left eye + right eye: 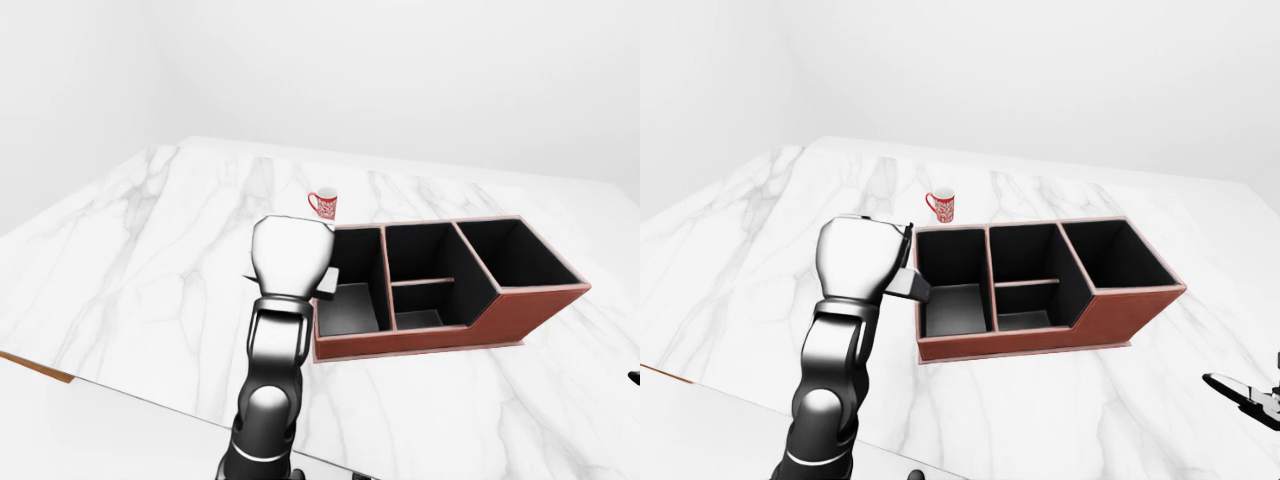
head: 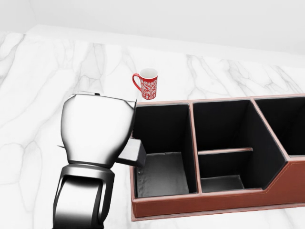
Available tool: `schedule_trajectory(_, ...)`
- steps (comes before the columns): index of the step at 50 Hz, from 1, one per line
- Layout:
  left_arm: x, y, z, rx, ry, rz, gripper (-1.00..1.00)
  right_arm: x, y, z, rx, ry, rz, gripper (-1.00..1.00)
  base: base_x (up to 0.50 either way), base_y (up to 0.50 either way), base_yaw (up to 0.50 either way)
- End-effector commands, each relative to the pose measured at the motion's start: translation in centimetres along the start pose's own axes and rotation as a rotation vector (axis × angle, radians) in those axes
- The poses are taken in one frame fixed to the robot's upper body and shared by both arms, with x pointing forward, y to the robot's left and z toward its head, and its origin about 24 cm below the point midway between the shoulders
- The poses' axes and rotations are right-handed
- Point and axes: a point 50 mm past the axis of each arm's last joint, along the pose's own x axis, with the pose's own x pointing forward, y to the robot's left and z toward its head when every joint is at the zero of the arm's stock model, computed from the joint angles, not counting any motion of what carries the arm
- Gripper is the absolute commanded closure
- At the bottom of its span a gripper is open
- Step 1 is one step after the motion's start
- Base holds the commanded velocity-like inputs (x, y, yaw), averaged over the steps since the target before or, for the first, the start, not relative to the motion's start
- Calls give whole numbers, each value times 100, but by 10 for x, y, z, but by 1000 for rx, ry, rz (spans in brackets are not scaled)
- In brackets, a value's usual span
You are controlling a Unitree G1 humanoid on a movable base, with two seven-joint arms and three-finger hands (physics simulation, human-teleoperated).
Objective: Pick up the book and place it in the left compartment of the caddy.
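Observation:
My left hand [image 2: 125,143] hangs raised, just left of the red-brown caddy [image 2: 190,102], its silver back turned to the cameras. A thin dark edge of the book [image 2: 95,94] peeks over the top of the hand; the rest of the book is hidden behind it, as is the grip itself. One grey finger [image 2: 135,153] juts over the caddy's left wall. The left compartment [image 2: 159,174] is black-lined and holds nothing. In the right-eye view only a sliver of my right hand [image 1: 1245,392] shows at the bottom right, low and far from the caddy.
A red patterned mug [image 2: 148,84] stands on the marble counter [image 2: 57,62] just above the caddy's left corner. The caddy also has a divided middle compartment [image 2: 224,152] and a right one [image 1: 520,255]. The counter's near edge [image 1: 40,368] runs along the lower left.

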Motion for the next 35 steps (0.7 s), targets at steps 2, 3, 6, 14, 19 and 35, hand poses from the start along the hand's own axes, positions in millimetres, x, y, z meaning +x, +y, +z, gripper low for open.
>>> schedule_trajectory(2,6,3,19,-46,-58,35,100,-1,1,1,1,0,4,-100,0,0,0)
schedule_trajectory(3,7,3,21,-47,-62,35,100,-1,1,1,1,0,4,-100,0,0,0)
schedule_trajectory(6,8,3,24,-54,-70,34,100,0,0,-1,2,1,5,-100,0,0,0)
schedule_trajectory(14,14,3,31,-55,-87,30,100,0,0,-2,0,3,-1,-100,0,0,0)
schedule_trajectory(19,15,8,33,-58,-88,34,100,1,-1,-1,-3,6,-10,-100,0,0,0)
schedule_trajectory(35,14,11,33,-62,-87,37,100,0,0,-1,-17,14,-24,-100,0,0,0)
